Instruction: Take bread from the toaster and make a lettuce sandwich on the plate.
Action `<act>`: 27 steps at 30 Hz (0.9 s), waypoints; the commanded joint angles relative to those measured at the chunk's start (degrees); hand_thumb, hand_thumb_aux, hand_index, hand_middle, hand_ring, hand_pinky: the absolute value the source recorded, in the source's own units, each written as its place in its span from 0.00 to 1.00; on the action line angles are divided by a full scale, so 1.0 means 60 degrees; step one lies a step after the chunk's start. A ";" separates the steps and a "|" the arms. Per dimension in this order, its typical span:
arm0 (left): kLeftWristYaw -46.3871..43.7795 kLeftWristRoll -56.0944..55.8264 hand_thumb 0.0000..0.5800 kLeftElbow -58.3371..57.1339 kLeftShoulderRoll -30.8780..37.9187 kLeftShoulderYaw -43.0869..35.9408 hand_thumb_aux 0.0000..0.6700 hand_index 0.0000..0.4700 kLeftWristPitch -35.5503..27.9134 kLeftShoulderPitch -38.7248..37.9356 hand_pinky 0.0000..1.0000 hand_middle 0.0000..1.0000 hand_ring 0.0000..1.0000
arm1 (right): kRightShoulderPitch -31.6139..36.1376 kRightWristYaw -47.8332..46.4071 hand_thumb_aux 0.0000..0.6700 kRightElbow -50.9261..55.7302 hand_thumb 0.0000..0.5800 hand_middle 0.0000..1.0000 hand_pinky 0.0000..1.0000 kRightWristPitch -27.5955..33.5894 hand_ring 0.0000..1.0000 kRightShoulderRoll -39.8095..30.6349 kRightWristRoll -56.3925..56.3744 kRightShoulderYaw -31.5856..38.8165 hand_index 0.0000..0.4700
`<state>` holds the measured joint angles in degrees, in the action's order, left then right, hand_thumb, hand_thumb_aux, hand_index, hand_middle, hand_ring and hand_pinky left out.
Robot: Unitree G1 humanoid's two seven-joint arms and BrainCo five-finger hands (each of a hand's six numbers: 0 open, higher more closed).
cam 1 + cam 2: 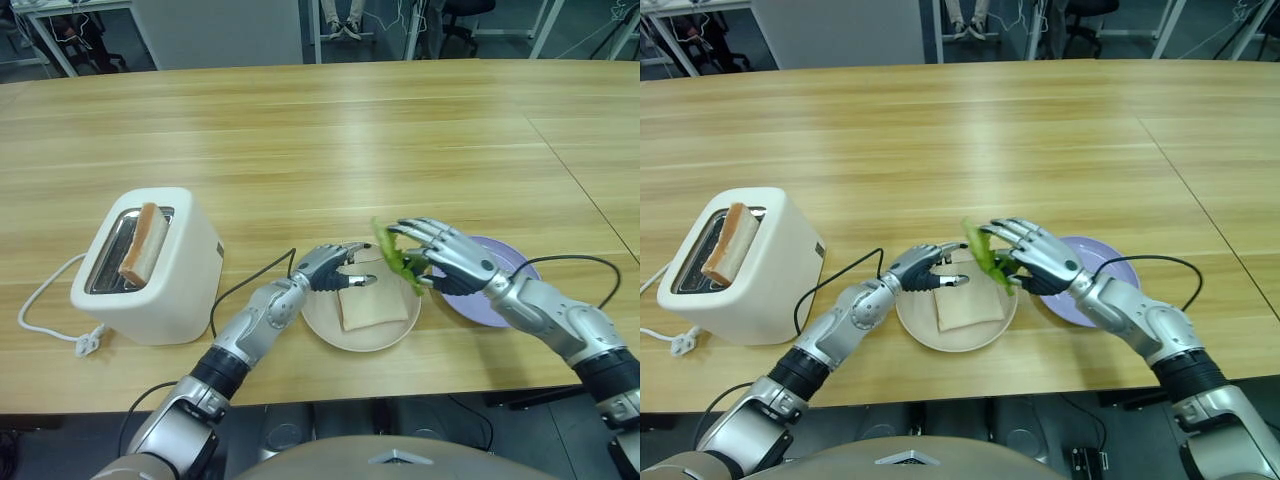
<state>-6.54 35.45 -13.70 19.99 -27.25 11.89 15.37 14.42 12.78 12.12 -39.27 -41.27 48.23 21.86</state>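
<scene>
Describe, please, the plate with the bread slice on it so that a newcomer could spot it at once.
On the wooden table, start at the white toaster near the front left and move right to two round plates side by side. It is the beige plate, nearer the toaster, with a slice of bread on it; its neighbour is a purple plate.

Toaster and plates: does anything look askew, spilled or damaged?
Nothing spilled or damaged. The bread slice in the toaster stands upright in its slot. The right hand holds lettuce above the plate with the second slice.
</scene>
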 commanded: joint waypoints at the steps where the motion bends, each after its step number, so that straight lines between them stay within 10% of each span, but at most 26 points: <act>1: -0.0123 0.0416 0.00 0.0864 0.0432 0.0159 0.00 0.00 -0.0182 -0.0346 0.00 0.00 0.00 | 0.0538 -0.0201 1.00 0.0589 1.00 0.00 0.00 0.0208 0.00 0.0436 0.0686 0.0472 0.98; 14: -0.0212 0.0870 0.00 0.5813 0.2256 0.3402 0.00 0.00 -0.1501 -0.2910 0.00 0.00 0.00 | 0.1309 -0.0601 1.00 0.1386 1.00 0.00 0.00 0.1040 0.00 0.0917 0.2172 0.1546 0.98; 15: -0.0206 0.0828 0.00 0.6230 0.2288 0.3748 0.00 0.00 -0.1573 -0.3173 0.00 0.00 0.00 | 0.1323 -0.0624 0.66 0.1429 0.89 0.00 0.00 0.1134 0.00 0.0912 0.2234 0.1571 0.65; 16: -0.0175 0.0793 0.00 0.6638 0.2276 0.4092 0.00 0.00 -0.1643 -0.3412 0.00 0.00 0.00 | 0.1331 -0.0641 0.66 0.1463 0.89 0.00 0.00 0.1198 0.00 0.0907 0.2263 0.1597 0.65; 17: -0.0139 0.0782 0.00 0.7021 0.2239 0.4424 0.00 0.00 -0.1697 -0.3614 0.00 0.00 0.00 | 0.1330 -0.0644 0.00 0.1469 0.00 0.00 0.00 0.1262 0.00 0.0893 0.2296 0.1627 0.00; 27: 0.0384 0.1577 0.00 0.9667 0.1783 0.7629 0.00 0.00 -0.1864 -0.5073 0.00 0.00 0.00 | 0.1188 -0.0321 0.00 0.1192 0.00 0.00 0.00 0.1716 0.00 0.0787 0.2413 0.1613 0.00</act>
<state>-3.87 43.66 42.82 31.16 16.21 0.98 -14.17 22.06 10.93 20.34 -29.33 -36.25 62.28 31.38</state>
